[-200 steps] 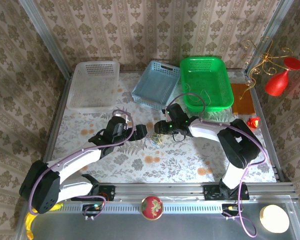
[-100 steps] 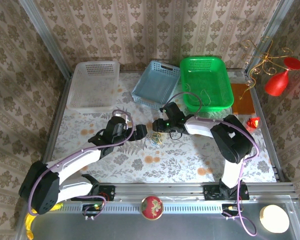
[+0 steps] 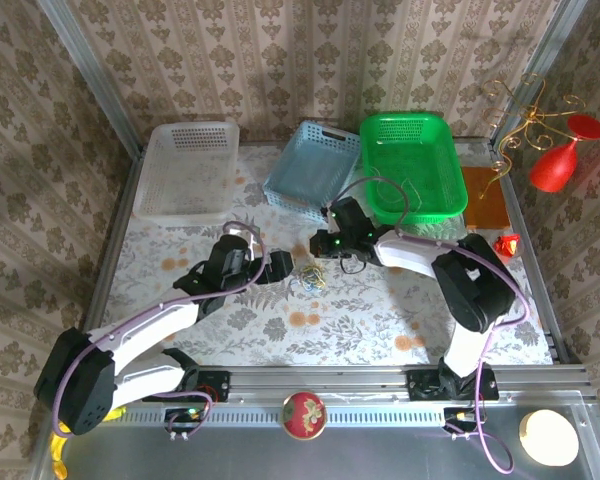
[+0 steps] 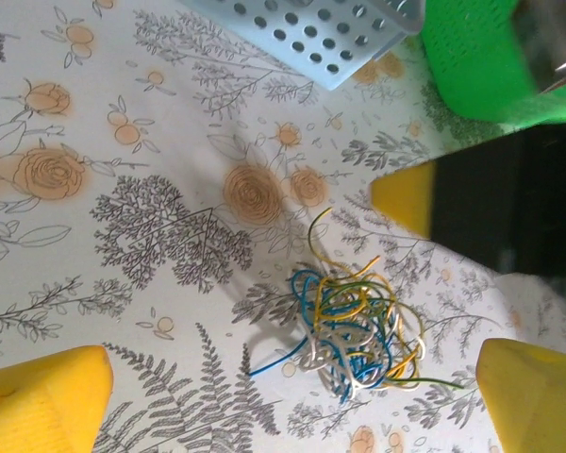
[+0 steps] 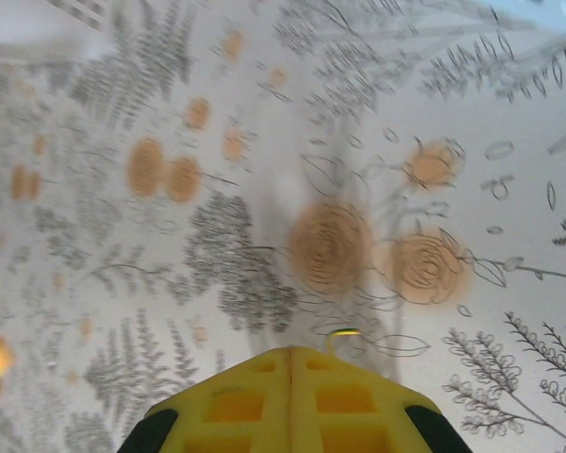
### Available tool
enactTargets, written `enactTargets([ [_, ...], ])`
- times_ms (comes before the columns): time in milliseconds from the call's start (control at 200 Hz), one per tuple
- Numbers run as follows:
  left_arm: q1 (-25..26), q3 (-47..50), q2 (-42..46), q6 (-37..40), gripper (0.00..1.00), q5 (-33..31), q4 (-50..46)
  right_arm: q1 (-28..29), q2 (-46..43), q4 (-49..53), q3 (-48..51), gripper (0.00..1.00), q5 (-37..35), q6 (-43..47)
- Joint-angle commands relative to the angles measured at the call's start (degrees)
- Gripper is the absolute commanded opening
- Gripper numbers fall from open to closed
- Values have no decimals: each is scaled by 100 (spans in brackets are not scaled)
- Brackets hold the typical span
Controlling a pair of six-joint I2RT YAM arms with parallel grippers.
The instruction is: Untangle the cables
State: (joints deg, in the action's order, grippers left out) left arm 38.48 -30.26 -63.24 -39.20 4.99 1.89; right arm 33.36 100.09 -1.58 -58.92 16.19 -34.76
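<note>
Patterned wallpaper [image 3: 280, 60] surrounds the floral counter [image 3: 360, 320]. The cables [image 4: 354, 330] lie knotted before the left claw [image 3: 285, 268], spread wide. The right claw [image 5: 291, 354] is pressed together.

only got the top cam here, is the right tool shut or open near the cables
observer: shut. in the right wrist view the right tool has its pads pressed together, with a bit of yellow strand at the tip. whether it's pinched i can't tell
operator: and the left one
observer: the left tool is wide open, with the cables lying on the table between its fingers
operator: one knot or loose
observer: one knot of blue, yellow and white strands, a few ends sticking out
</note>
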Motion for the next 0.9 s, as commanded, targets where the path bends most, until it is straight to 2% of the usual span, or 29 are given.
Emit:
enactTargets([
  [0,-36,99,63,226,100,104,197,-23,-527,-60,142,0,208,-51],
  [170,-26,101,-72,356,100,197,371,-14,-683,69,179,0,72,75],
  [245,-21,91,-122,360,100,233,423,-7,-559,251,110,27,-55,211],
  [315,-8,82,-144,345,100,226,444,21,-444,331,65,39,-221,325],
  [895,98,82,-68,290,100,125,436,249,632,752,-634,45,-629,685],
])
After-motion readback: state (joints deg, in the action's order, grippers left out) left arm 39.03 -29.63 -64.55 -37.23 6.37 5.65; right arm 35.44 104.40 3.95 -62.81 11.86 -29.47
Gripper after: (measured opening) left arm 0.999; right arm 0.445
